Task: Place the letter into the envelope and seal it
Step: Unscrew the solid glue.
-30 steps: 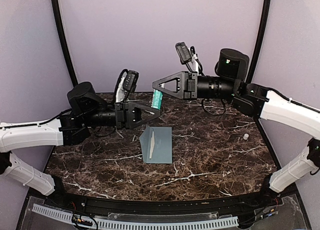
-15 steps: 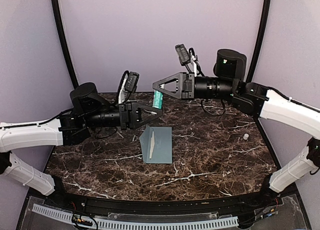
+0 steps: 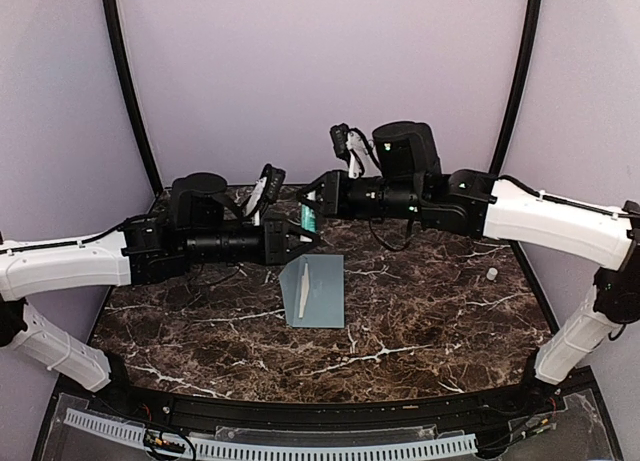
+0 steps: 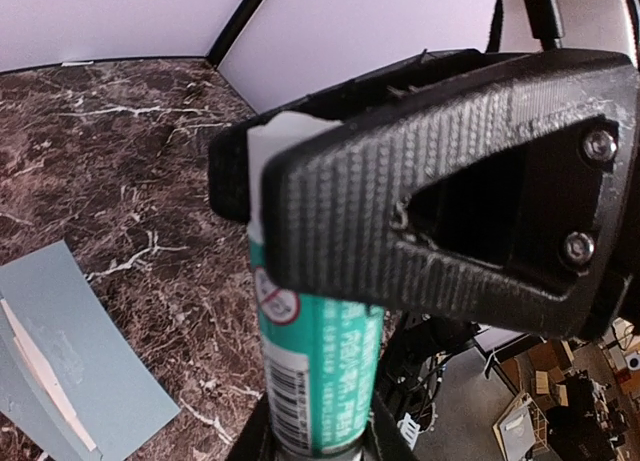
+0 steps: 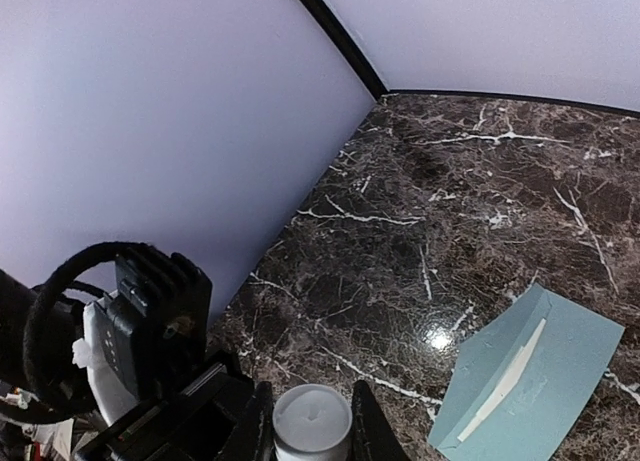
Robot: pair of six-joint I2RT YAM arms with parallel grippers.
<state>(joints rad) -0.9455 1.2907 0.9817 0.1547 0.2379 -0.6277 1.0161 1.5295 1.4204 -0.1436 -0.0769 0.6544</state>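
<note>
Dark marble table point(image 3: 450, 311), lilac walls point(image 3: 330, 71) — envelope point(image 3: 325, 296) flat; left and right jaws pinching glue stick point(image 3: 309, 218) aloft.

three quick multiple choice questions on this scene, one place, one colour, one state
1. Where is the envelope? A held in a pincer B lying on the table C propped against the wall
2. What colour is the body of the glue stick? A red B green C yellow
3. How is the glue stick held? A by nothing B by one pincer C by both pincers
Answers: 1 B, it rests on the table, free of both arms; 2 B, its green label shows; 3 C, left pincer and right pincer each clamp an end.
</note>
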